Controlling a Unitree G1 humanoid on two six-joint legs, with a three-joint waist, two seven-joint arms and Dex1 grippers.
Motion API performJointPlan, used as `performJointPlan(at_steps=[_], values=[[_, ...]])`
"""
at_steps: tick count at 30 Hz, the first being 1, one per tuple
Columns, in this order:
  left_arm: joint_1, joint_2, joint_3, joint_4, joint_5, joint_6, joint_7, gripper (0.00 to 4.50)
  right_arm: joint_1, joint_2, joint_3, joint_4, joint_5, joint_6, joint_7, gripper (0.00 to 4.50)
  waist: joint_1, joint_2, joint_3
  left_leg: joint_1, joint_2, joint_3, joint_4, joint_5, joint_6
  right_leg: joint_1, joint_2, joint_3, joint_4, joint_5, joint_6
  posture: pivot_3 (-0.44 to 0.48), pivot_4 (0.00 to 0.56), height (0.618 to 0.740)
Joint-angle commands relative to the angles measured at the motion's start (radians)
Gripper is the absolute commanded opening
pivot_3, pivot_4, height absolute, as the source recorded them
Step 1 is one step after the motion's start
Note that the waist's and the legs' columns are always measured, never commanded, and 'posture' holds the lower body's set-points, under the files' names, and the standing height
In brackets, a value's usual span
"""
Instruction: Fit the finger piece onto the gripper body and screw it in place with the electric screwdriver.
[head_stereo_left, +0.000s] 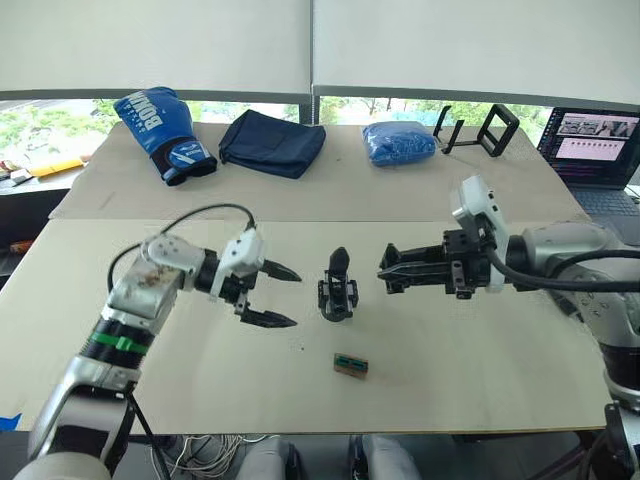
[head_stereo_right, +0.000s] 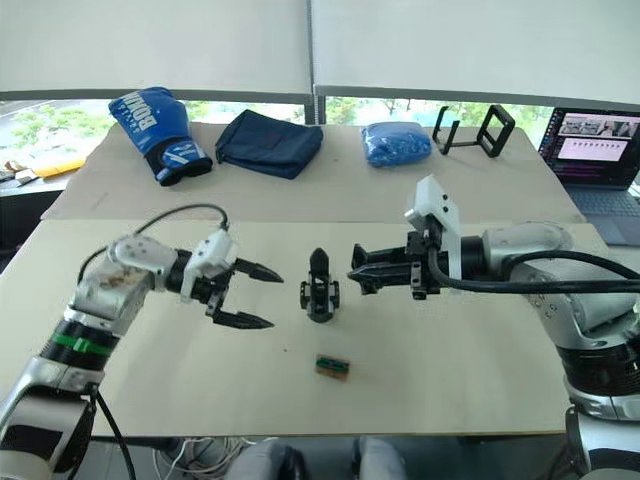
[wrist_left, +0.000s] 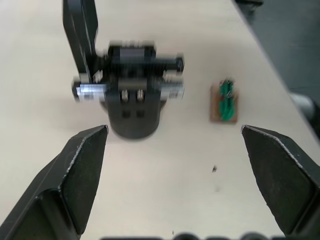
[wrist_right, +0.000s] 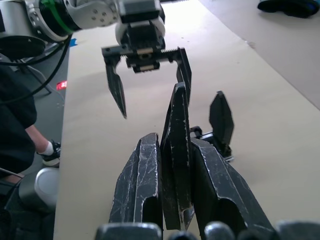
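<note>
The gripper body (head_stereo_left: 338, 290) stands upright mid-table, a pointed black finger rising from its round base; it also shows in the left wrist view (wrist_left: 132, 95). My left gripper (head_stereo_left: 270, 295) is open just to its left, level with it, with nothing between the fingers (wrist_left: 82, 165). My right gripper (head_stereo_left: 390, 270) hovers just right of the body and is shut on the finger piece (wrist_right: 176, 130), a black wedge pointing toward the body (wrist_right: 220, 120). The electric screwdriver is out of view.
A small green-and-tan block (head_stereo_left: 351, 365) lies in front of the body. At the back are a blue boxing glove (head_stereo_left: 165, 125), a dark cloth (head_stereo_left: 272, 142), a blue bundle (head_stereo_left: 398, 142), a black stand (head_stereo_left: 478, 130) and a laptop (head_stereo_left: 595, 150). A person's leg (wrist_right: 20, 115) is beside the table.
</note>
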Motion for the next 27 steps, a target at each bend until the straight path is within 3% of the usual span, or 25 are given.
performJointPlan(at_steps=[1,6,11,14,17,27], values=[[0.015,-0.105,-0.021,0.041,0.073,-0.078,0.154,4.5,-0.001,0.02,-0.006,-0.041,-0.025,-0.056,-0.008,0.41,0.008,0.0,0.0,0.0,0.0,0.0,0.001,0.0,0.001,0.0,0.0,0.0,0.0,0.0,0.0,0.0,0.15,0.74],[0.016,-0.231,-0.02,0.141,0.121,-0.144,0.272,4.5,0.001,0.048,-0.016,-0.049,-0.01,-0.032,-0.028,0.41,0.005,0.0,0.0,-0.002,0.0,-0.001,0.004,-0.001,0.003,0.0,0.0,-0.001,0.0,0.0,0.0,0.0,0.15,0.74],[0.015,-0.294,-0.037,0.18,0.113,-0.175,0.264,4.5,0.029,0.05,-0.021,-0.053,-0.023,-0.051,-0.032,0.41,0.003,0.0,0.0,-0.002,0.001,-0.001,0.005,-0.001,0.002,0.0,0.0,-0.002,0.002,0.0,0.0,0.0,0.15,0.74],[0.002,-0.306,-0.048,0.228,0.123,-0.229,0.226,3.7,0.053,0.079,-0.018,-0.052,-0.074,-0.153,-0.026,0.41,0.003,0.0,0.0,-0.002,0.0,-0.001,0.005,-0.001,0.003,0.0,0.0,-0.001,0.002,0.0,0.0,0.0,0.15,0.74],[-0.036,-0.314,-0.054,0.33,0.145,-0.293,0.203,2.37,0.084,0.126,0.0,-0.031,-0.137,-0.315,0.023,0.41,0.003,-0.001,0.0,-0.001,0.0,-0.001,0.005,-0.001,0.002,0.0,0.001,-0.002,0.002,0.0,0.0,0.0,0.15,0.74],[-0.11,-0.345,-0.042,0.501,0.159,-0.43,0.137,2.35,0.079,0.277,0.078,0.079,-0.188,-0.43,0.068,0.41,0.004,-0.001,0.0,-0.001,0.0,-0.001,0.007,-0.001,0.003,0.002,0.0,-0.002,0.003,0.001,0.0,0.0,0.15,0.74]])
